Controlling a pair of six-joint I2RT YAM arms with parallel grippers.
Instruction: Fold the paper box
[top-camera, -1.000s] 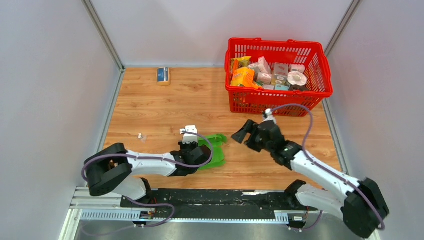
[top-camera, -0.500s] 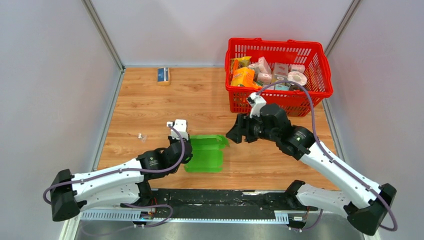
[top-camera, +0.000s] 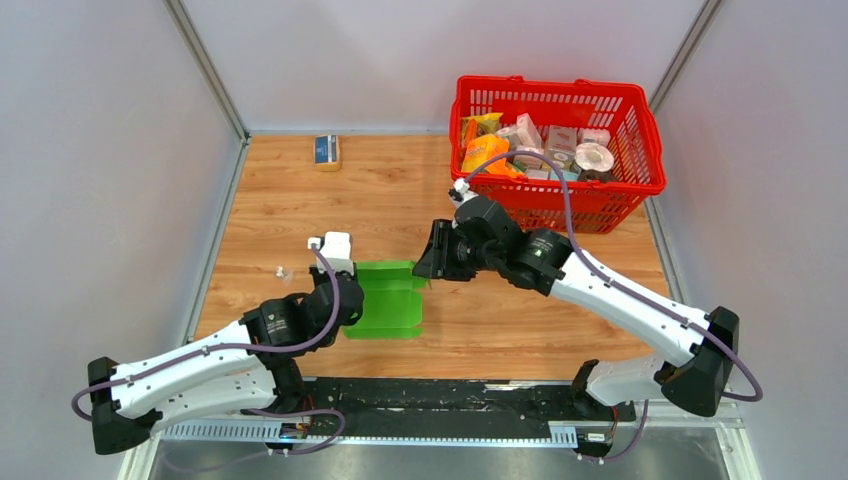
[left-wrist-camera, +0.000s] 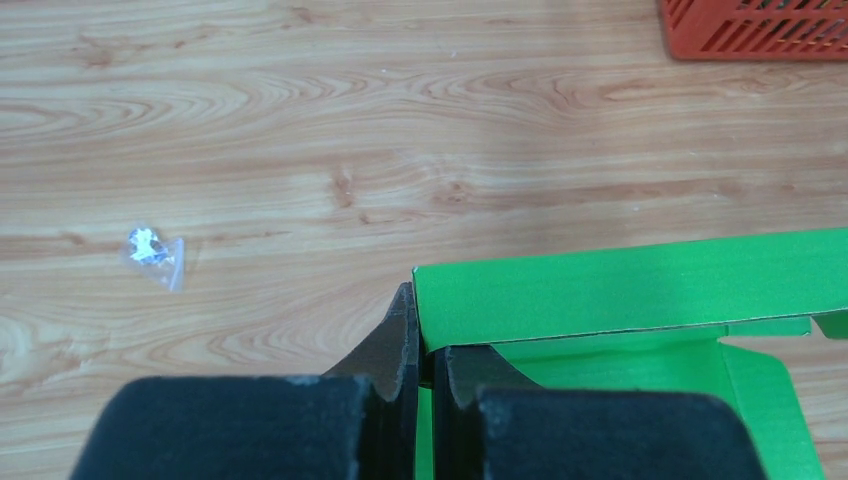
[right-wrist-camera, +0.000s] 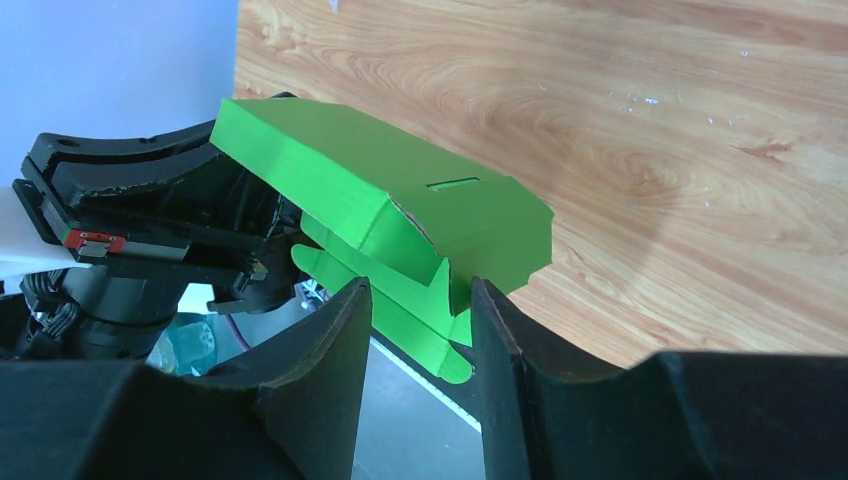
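The basket (top-camera: 556, 190) stands far right on the table (top-camera: 300, 200), the paper box (top-camera: 390, 298) nearer.

The wooden table (top-camera: 380, 190) is carrying 3 items directly on its light-brown, grained surface. 1 red basket (top-camera: 600, 205) is standing at the far right corner, just beside the right wall. 1 small blue-and-tan box (top-camera: 326, 151) is lying at the far left corner, near the back wall. 1 small clear plastic bag (left-wrist-camera: 155, 248) is lying near the left edge, well apart from both.
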